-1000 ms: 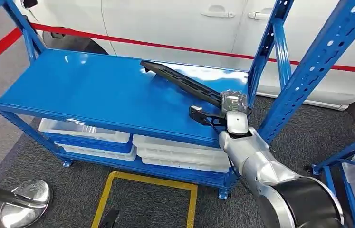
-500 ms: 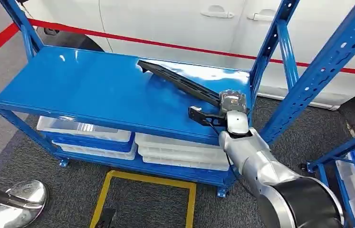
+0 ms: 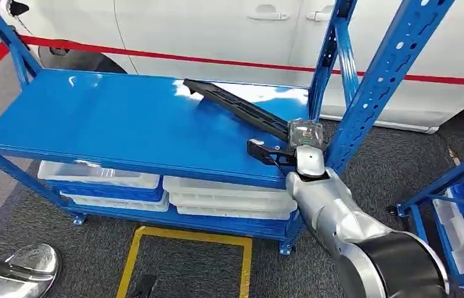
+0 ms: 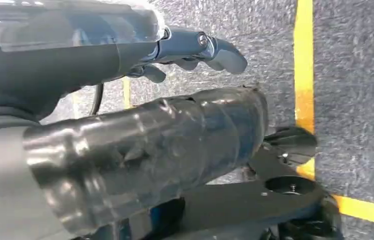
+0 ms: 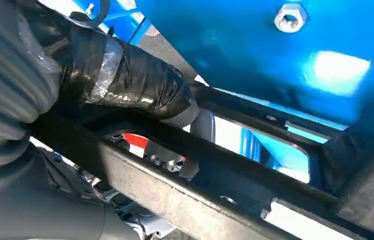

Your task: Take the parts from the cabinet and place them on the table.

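Part (image 3: 241, 110) lies on the blue shelf (image 3: 111, 124), gripped at its near end.
Your right hand (image 3: 304, 138), at 4 o'clock, holds it; lifting and placing on the bench remain.

Shelf (image 3: 123, 124) is glossy blue painted metal; part (image 3: 235, 108) is matt black ribbed plastic; arm (image 3: 335, 211) is smooth silver metal; floor (image 3: 43, 236) is rough grey carpet.

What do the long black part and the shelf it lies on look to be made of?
Part: probably moulded plastic, matte black, with ribbed, cut-out sections. Shelf: seemingly painted steel, glossy blue with bright reflections; its perforated uprights suggest metal.
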